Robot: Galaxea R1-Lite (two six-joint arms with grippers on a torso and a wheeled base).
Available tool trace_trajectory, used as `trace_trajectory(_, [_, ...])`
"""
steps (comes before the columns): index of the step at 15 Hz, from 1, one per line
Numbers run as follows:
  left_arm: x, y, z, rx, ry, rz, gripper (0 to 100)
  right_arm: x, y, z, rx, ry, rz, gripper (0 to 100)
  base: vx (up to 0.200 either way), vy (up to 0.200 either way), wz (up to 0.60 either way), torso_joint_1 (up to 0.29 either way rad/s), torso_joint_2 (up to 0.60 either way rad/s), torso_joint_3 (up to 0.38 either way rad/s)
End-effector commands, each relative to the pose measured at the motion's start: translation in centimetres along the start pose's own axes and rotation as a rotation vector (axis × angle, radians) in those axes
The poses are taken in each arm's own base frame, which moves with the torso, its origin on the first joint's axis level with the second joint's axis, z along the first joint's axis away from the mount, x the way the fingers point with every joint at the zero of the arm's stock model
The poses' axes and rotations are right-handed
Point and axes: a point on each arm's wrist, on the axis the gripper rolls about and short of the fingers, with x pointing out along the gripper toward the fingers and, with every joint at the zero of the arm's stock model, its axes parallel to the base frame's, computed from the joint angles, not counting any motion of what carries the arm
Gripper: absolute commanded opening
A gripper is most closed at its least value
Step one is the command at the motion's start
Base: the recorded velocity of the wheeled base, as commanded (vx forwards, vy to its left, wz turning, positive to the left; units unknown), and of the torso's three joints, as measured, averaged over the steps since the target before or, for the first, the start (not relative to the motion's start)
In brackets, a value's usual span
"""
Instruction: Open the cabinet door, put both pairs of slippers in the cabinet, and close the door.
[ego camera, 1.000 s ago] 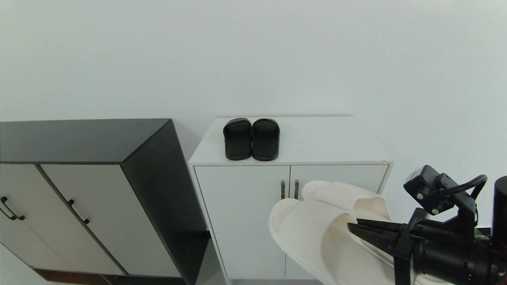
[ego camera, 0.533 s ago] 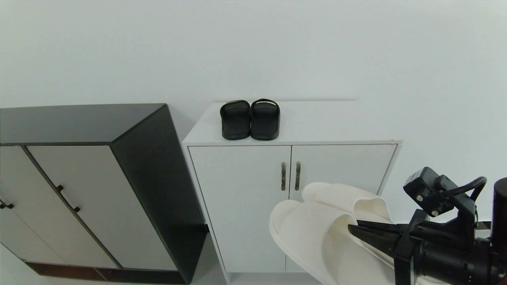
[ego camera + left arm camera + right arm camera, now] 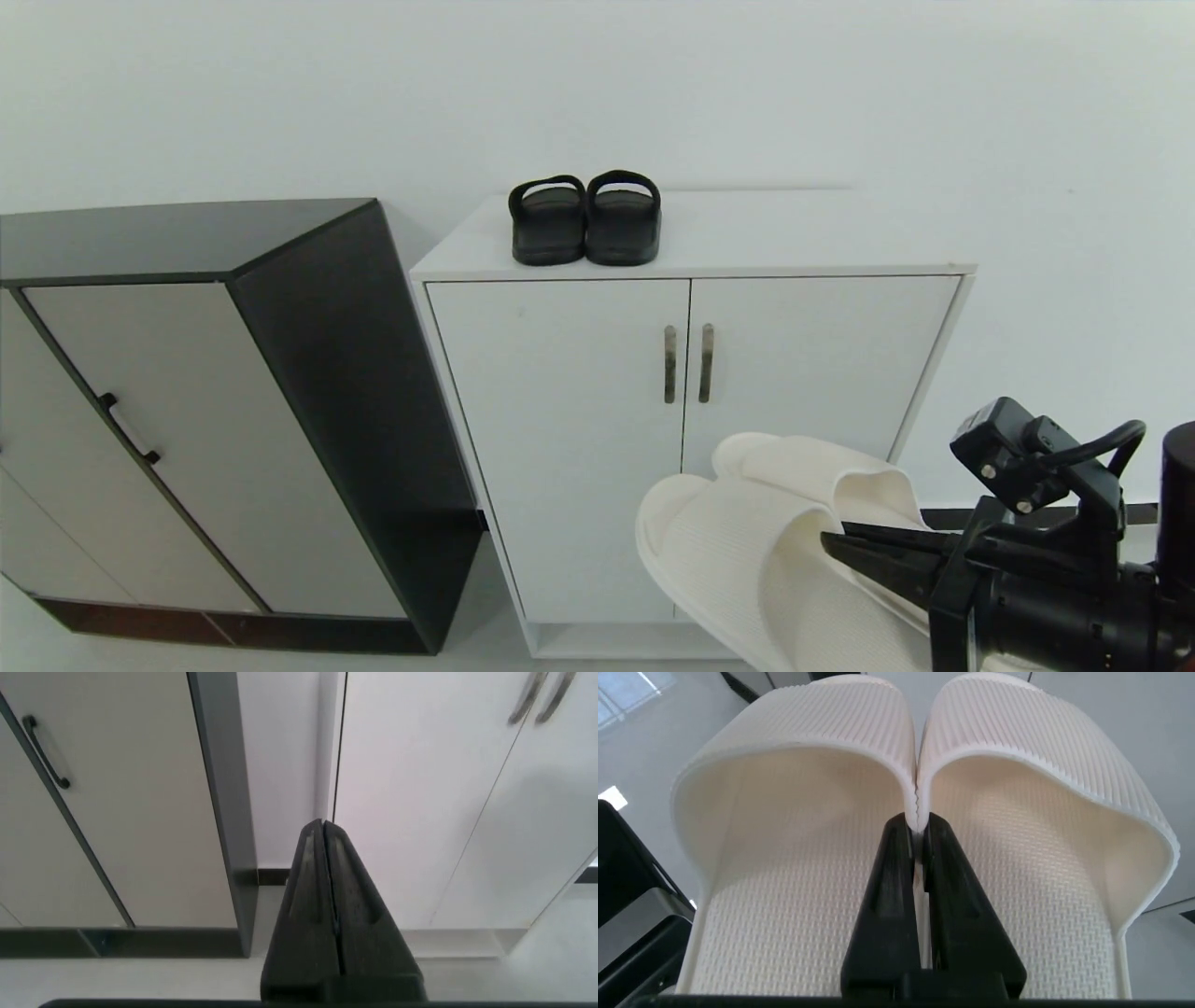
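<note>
**White pair in the gripper, cabinet door not yet open**

The white slippers [image 3: 747, 551] hang low in front of the white cabinet's right door. My right gripper [image 3: 829, 541] is pinched shut on the two inner edges where the straps meet, so both slippers ride side by side. Just beyond them the white cabinet [image 3: 560, 448] has both doors flat shut, and the left handle [image 3: 669, 364] and right handle [image 3: 707, 362] are close together at the centre seam. The black slippers [image 3: 585, 219] sit on its top, toward the left. My left gripper [image 3: 323, 831] is closed on nothing, low down and facing the gap between the white cabinet and the dark cabinet [image 3: 308, 401].

I judge the step in hand to be opening the door, with the first pair already carried. Next, the free left gripper has to open, hook a handle and pull along the door's arc. The white pair must keep out of the door's sweep, so the left door looks safer.
</note>
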Motion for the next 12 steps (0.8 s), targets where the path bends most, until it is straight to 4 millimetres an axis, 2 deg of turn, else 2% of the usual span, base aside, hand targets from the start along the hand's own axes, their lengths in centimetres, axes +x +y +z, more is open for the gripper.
trace_trajectory(1, [0.01,0.0,0.01,-0.002,0.001,0.0,100,0.0,0.01,-0.08,0.001,0.003,0.0,0,0.0,0.0,0.0,-0.159,0.46,0.33])
trace_trajectory(7, [0.01,0.01,0.01,-0.003,0.001,0.0,100,-0.22,0.01,-0.11,-0.002,0.0,0.002,0,0.0,0.0,0.0,-0.124,0.46,0.344])
trace_trajectory(12, [0.01,0.0,0.01,0.0,0.001,0.0,100,-0.7,0.0,-0.24,-0.015,-0.008,0.002,0,0.0,0.0,0.0,-0.046,0.44,0.389])
